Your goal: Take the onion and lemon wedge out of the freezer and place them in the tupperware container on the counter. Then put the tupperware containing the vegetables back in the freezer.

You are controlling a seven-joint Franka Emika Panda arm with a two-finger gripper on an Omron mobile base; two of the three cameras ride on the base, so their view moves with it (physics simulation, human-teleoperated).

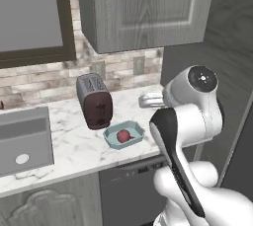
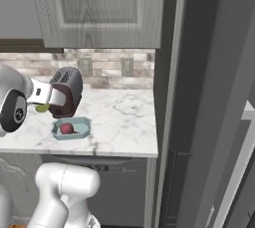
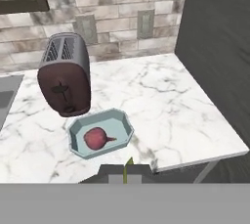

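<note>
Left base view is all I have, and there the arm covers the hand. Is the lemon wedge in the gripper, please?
Observer: Yes. In the right base view the lemon wedge shows as a yellow-green piece at the tip of the gripper, which is shut on it.
Operator: Thank you. Is it in the tupperware container?
Observer: Not yet. In the right base view the wedge hangs in the air in front of the toaster, higher than the tupperware container and off to one side of it.
</note>
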